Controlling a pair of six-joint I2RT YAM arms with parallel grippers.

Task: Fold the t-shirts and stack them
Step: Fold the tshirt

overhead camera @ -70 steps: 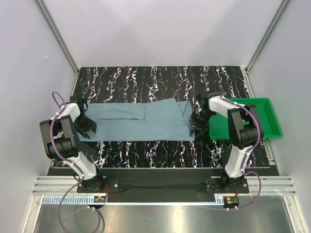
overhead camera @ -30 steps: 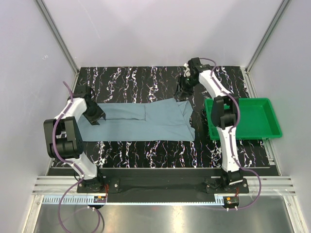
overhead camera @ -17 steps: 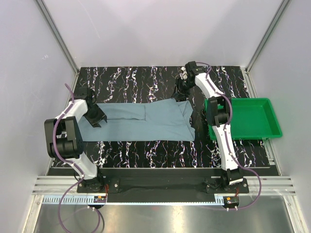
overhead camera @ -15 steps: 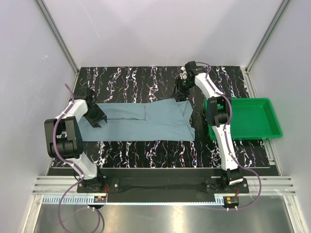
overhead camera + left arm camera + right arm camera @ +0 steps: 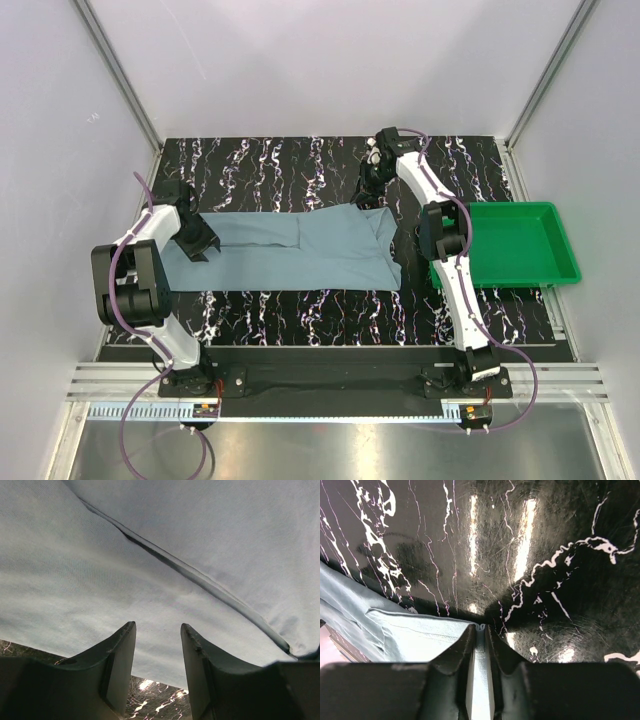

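Observation:
The blue-grey t-shirt (image 5: 300,250) lies flat and long across the black marbled table (image 5: 280,165), partly folded, with a fold line down its middle. My left gripper (image 5: 197,240) sits over the shirt's left end. In the left wrist view its jaws (image 5: 157,627) stand open above the cloth (image 5: 150,540), near the cloth's edge. My right gripper (image 5: 369,196) is at the shirt's far right corner. In the right wrist view it (image 5: 480,627) is shut on a thin pinch of the shirt's edge (image 5: 410,630).
A green plastic tray (image 5: 520,245) stands at the table's right edge, right of the right arm's elbow. Metal frame posts and grey walls close in the back and sides.
The right arm swung from the shirt's near right edge by the tray out to its far right corner and settled there. The left gripper shifted slightly farther along the shirt's left end.

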